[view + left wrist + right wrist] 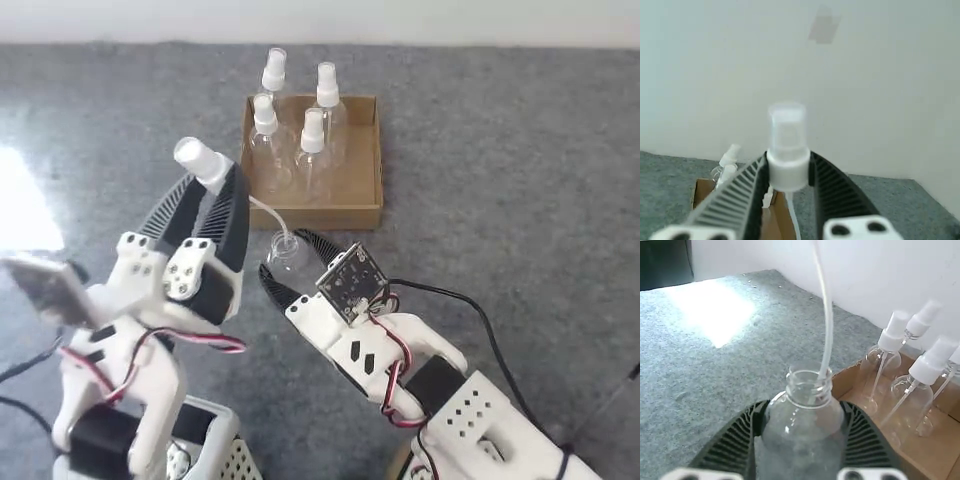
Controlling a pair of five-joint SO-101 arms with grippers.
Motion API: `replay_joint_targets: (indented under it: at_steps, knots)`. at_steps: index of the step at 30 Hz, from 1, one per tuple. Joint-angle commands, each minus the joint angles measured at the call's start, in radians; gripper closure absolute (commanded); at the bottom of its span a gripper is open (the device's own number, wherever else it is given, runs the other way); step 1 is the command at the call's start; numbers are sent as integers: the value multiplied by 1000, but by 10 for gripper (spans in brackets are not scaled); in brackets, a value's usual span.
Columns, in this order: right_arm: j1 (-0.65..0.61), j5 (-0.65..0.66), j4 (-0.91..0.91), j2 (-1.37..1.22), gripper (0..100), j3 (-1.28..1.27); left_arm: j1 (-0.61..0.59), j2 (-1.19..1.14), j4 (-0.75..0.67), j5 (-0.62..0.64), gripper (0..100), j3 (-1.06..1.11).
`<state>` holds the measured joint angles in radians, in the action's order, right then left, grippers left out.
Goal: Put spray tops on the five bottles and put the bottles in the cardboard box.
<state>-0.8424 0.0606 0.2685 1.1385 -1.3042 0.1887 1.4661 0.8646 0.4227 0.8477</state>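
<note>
Cardboard box [312, 214] sits just ahead of both grippers, with four capped bottles [268, 150] standing inside. Right gripper [288, 258] is clamped on the fifth bottle [802, 427], which is upright, open-necked and just short of the box's front wall. Left gripper [212, 185], raised beside the right one, pinches a white spray top [787, 160] by its collar. The top's dip tube [826, 315] runs down into the bottle's neck; the top isn't seated.

No legible text, labels, numbers or signs anywhere.
</note>
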Motion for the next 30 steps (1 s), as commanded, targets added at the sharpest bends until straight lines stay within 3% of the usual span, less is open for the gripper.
replay_joint_targets:
  at_steps: [1,19,26,30]
  knots:
    - [8,-11,-19,42,923,12,6,5,-37,-11,986,30]
    - [7,61,25,44,923,6,29,-2,3,-118,984,120]
    - [8,63,27,44,946,3,109,-2,3,-175,983,166]
    - [8,107,25,44,990,3,115,-3,26,-176,919,170]
